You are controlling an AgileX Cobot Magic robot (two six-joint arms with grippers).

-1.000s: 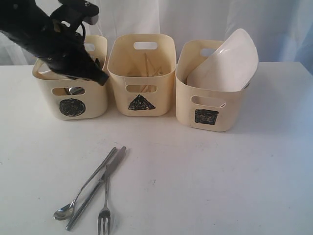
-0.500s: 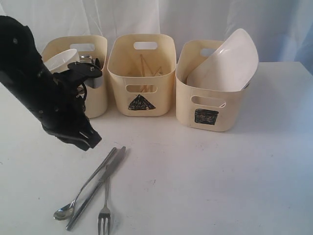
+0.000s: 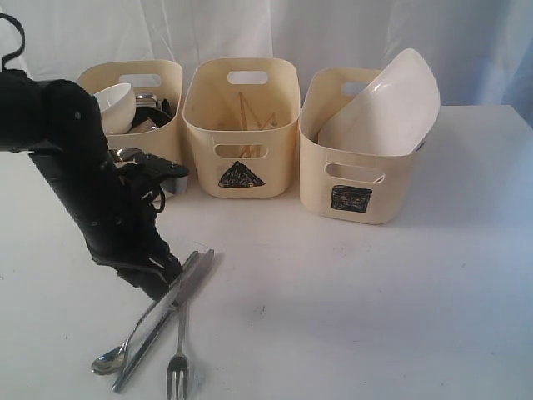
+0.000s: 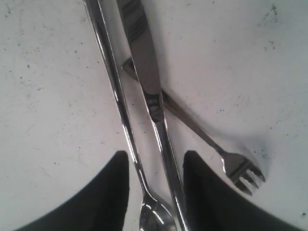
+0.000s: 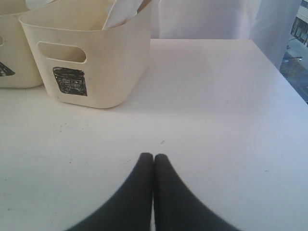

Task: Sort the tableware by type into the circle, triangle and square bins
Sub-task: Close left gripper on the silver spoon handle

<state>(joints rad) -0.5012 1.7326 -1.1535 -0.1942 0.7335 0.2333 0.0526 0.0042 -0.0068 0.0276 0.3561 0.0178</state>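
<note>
A steel spoon [image 3: 123,348], knife [image 3: 164,325] and fork [image 3: 177,360] lie together on the white table near its front edge. My left gripper [image 3: 162,286] hangs low over their handles. In the left wrist view it is open [image 4: 156,154], and the spoon [image 4: 113,84] and knife [image 4: 144,62] run between its fingers while the fork [image 4: 239,168] lies outside them. The circle bin [image 3: 169,83] holds a white bowl [image 3: 112,104]; my left arm hides its mark. Chopsticks [image 3: 244,112] stand in the triangle bin [image 3: 241,133]. A white square plate [image 3: 390,104] leans in the square bin [image 3: 358,171]. My right gripper [image 5: 153,157] is shut and empty over bare table.
The three bins stand in a row at the back of the table against a white curtain. In the right wrist view the square bin [image 5: 91,53] is ahead to one side, and the table's edge [image 5: 284,72] runs past it.
My left arm has swung down from above the circle bin to the cutlery at the front, and its jaws have opened. The right gripper has not moved.
</note>
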